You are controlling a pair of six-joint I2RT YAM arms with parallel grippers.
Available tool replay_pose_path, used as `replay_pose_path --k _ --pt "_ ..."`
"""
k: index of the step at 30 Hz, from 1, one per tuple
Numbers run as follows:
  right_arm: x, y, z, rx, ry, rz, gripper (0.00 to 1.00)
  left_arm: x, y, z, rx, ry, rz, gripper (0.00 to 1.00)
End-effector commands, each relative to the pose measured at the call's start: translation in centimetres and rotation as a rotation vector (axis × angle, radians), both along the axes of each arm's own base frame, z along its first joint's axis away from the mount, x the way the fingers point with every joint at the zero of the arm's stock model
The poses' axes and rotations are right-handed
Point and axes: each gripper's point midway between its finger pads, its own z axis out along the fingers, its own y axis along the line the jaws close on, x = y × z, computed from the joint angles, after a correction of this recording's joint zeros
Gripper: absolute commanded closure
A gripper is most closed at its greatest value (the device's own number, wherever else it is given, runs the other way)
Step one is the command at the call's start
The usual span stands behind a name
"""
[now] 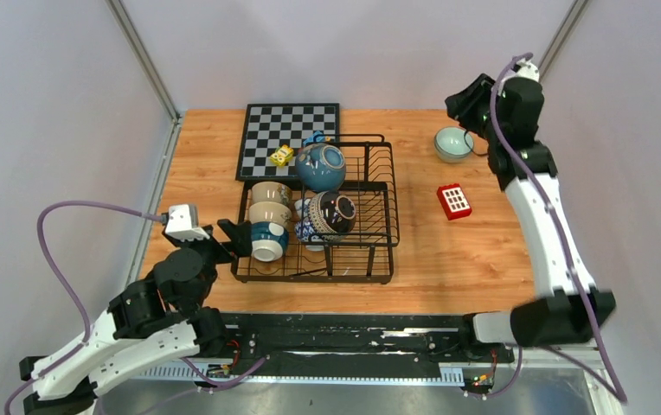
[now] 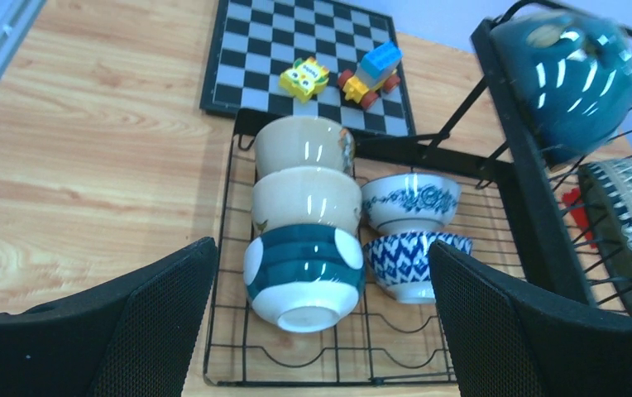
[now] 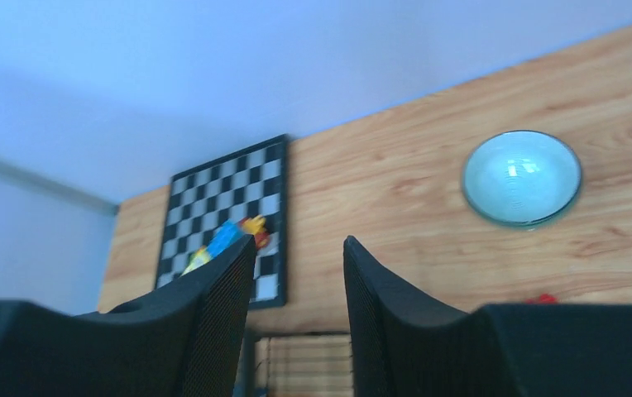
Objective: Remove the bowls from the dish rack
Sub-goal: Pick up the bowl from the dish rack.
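The black wire dish rack (image 1: 370, 275) stands mid-table. Its left side holds two beige bowls (image 1: 270, 192) and a blue-banded bowl (image 1: 268, 240) nested on their sides. A teal bowl (image 1: 320, 166) and a dark patterned bowl (image 1: 332, 213) stand in the raised tier. In the left wrist view, two blue-and-white bowls (image 2: 410, 201) sit beside the banded bowl (image 2: 304, 277). A pale mint bowl (image 1: 453, 143) sits upright on the table at the back right. My left gripper (image 1: 239, 238) is open and empty at the rack's left edge, just short of the banded bowl. My right gripper (image 1: 464, 105) is open and empty, raised near the mint bowl (image 3: 521, 178).
A chessboard (image 1: 290, 138) lies behind the rack with a yellow toy (image 1: 282, 156) and a blue toy (image 1: 314, 138) on it. A red block (image 1: 454, 201) lies on the wood right of the rack. Grey walls enclose the table on three sides.
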Motion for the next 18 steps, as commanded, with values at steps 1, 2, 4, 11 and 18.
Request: replay_pose_path --k 1,2,4,11,18 --pt "-6.9 2.8 2.8 -0.062 -0.115 0.063 0.53 0.5 -0.5 4.7 -0.008 -0.079 -0.015 0.0" --pt "-8.7 3.3 3.0 -0.076 -0.127 0.085 0.53 0.6 -0.7 5.4 0.001 -0.09 -0.026 0.0" --pt "-12.1 3.8 3.1 -0.099 -0.147 0.108 0.53 0.8 -1.2 6.6 0.021 -0.114 -0.047 0.0" --pt "-20.6 5.2 -2.3 0.026 -0.092 0.236 0.44 1.4 -5.0 9.8 -0.053 -0.171 -0.158 0.0" --pt "-24.7 7.2 -7.0 0.156 -0.024 0.365 0.25 2.9 -7.3 10.7 0.031 -0.107 -0.167 0.0"
